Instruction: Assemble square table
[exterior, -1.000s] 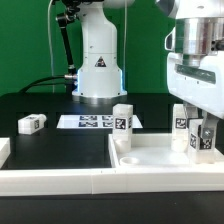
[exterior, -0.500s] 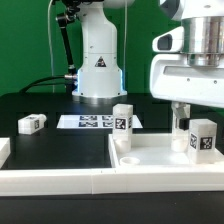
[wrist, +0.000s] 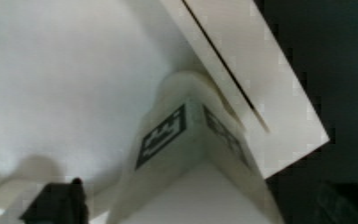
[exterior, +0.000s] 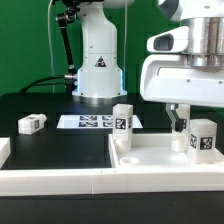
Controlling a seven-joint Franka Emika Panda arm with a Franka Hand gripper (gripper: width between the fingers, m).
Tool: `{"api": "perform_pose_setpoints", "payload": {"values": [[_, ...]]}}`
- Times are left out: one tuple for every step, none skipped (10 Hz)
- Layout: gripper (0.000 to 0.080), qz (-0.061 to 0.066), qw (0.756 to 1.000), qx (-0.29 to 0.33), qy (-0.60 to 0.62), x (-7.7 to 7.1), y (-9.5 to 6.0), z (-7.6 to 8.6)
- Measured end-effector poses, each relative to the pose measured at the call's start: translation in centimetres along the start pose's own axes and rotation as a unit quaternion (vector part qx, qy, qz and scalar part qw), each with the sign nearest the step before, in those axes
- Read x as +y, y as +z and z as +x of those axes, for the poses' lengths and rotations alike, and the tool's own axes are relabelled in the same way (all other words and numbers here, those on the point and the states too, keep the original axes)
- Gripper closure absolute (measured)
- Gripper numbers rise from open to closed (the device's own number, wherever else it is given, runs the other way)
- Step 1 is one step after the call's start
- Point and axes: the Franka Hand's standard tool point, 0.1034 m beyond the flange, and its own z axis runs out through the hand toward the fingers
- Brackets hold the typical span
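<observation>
The white square tabletop (exterior: 150, 157) lies at the exterior view's right, rim up. One tagged leg (exterior: 203, 138) stands upright in its right corner. My gripper (exterior: 190, 118) hangs just above and beside that leg, open and holding nothing; one dark finger (exterior: 178, 117) shows. A second leg (exterior: 123, 118) stands at the slab's far left corner. A third leg (exterior: 32, 123) lies on the black table at the left. The wrist view looks down on the standing leg (wrist: 179, 140) beside the slab's rim (wrist: 247, 70), with a dark finger (wrist: 55, 200) at the picture's edge.
The robot's white base (exterior: 98, 65) stands at the back centre. The marker board (exterior: 88, 122) lies flat in front of it. Long white rail walls (exterior: 50, 176) run along the front edge, with another piece at the left (exterior: 4, 150).
The jaws have opened off the right-hand leg and the gripper has moved slightly sideways. The leg stays standing in its corner; nothing else moved.
</observation>
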Motion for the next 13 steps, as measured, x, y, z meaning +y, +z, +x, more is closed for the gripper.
{"api": "perform_pose_setpoints", "payload": {"values": [[0.0150, 0.000, 0.999, 0.000, -0.041, -0.06, -0.04, -0.10], [0.0150, 0.001, 0.995, 0.002, -0.099, -0.07, -0.16, -0.01], [0.0150, 0.001, 0.990, 0.002, -0.140, 0.01, -0.17, 0.08], [0.0150, 0.001, 0.986, 0.002, -0.167, 0.04, -0.18, 0.13], [0.0150, 0.001, 0.978, 0.003, -0.210, 0.11, -0.19, 0.21], [0.0150, -0.002, 0.969, 0.004, -0.248, 0.16, -0.19, 0.24], [0.0150, -0.004, 0.963, 0.004, -0.269, 0.20, -0.19, 0.27], [0.0150, -0.004, 0.963, 0.004, -0.271, 0.20, -0.18, 0.27], [0.0150, -0.005, 0.963, 0.004, -0.269, 0.25, -0.14, 0.28], [0.0266, -0.005, 0.963, 0.004, -0.269, 0.27, -0.12, 0.29], [0.0402, -0.005, 0.964, 0.004, -0.267, 0.29, -0.10, 0.29], [0.0402, -0.005, 0.966, 0.004, -0.257, 0.29, -0.09, 0.28], [0.0506, -0.004, 0.971, 0.004, -0.239, 0.29, -0.09, 0.28]]}}
